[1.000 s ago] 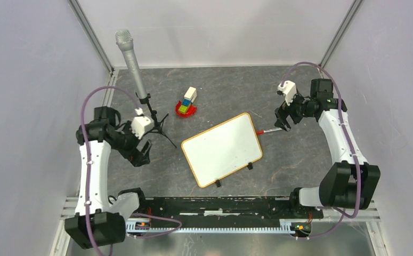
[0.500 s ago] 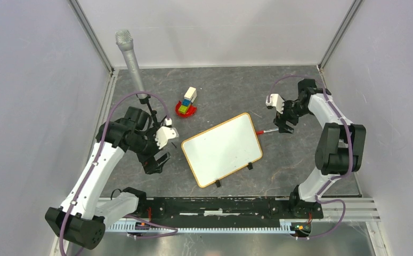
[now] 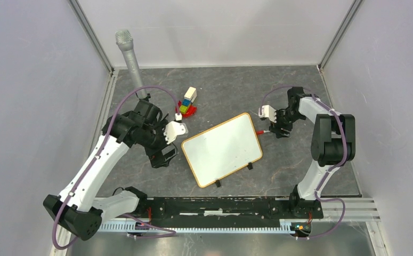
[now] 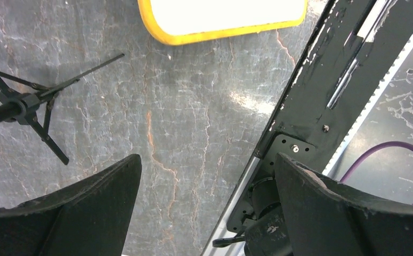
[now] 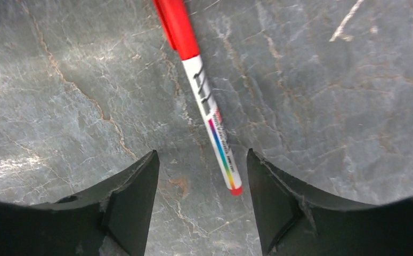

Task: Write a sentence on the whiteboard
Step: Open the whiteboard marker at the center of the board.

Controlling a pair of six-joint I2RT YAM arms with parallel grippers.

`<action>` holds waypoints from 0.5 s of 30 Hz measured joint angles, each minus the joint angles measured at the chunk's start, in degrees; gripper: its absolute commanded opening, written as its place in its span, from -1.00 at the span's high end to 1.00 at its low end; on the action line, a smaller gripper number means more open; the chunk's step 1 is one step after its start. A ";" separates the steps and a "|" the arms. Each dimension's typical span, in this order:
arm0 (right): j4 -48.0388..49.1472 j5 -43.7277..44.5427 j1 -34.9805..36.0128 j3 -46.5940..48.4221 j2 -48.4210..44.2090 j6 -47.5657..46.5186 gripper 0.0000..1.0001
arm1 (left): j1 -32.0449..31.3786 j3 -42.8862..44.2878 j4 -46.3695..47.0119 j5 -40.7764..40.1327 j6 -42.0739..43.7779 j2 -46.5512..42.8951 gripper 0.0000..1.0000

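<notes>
The whiteboard lies tilted in the middle of the table, its white face blank; no sentence shows on it. Its corner shows at the top of the left wrist view. A red-capped white marker lies on the table by the board's right edge. My right gripper is open and low over the marker; in the right wrist view the marker's tail end lies between the fingertips, not gripped. My left gripper is open and empty, just left of the board; it also shows in the left wrist view.
A grey microphone on a black tripod stand stands at the back left; its legs lie near my left gripper. A small stack of coloured toy blocks sits behind the board. The black base rail runs along the near edge.
My left arm has shifted slightly right, closer to the board's left edge. My right gripper has moved down onto the marker. Board and marker have not moved.
</notes>
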 measured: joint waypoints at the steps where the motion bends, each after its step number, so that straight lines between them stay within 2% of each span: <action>1: 0.28 0.39 0.17 -0.52 0.24 -0.33 -0.20 | -0.33 0.24 0.28 0.00 -0.22 0.35 -1.00; 3: 0.59 0.92 0.31 -1.57 0.72 -0.72 -0.03 | -1.05 0.98 0.92 0.07 -0.74 1.01 -1.00; 7: 0.11 1.07 0.44 -2.23 0.50 -1.03 0.51 | -3.39 3.85 1.64 0.11 -1.57 2.78 -1.00; 11: 1.81 1.46 0.59 -4.72 -1.40 -0.83 0.90 | -5.64 6.71 2.03 0.13 -2.23 4.61 -1.00; 12: 2.69 1.81 0.57 -5.35 -1.97 -0.55 0.98 | -5.92 7.52 2.14 0.24 -2.34 4.98 -1.00; 15: 4.48 2.54 0.68 -6.69 -3.17 0.17 1.00 | -6.16 10.67 2.19 0.59 -2.36 6.21 -1.00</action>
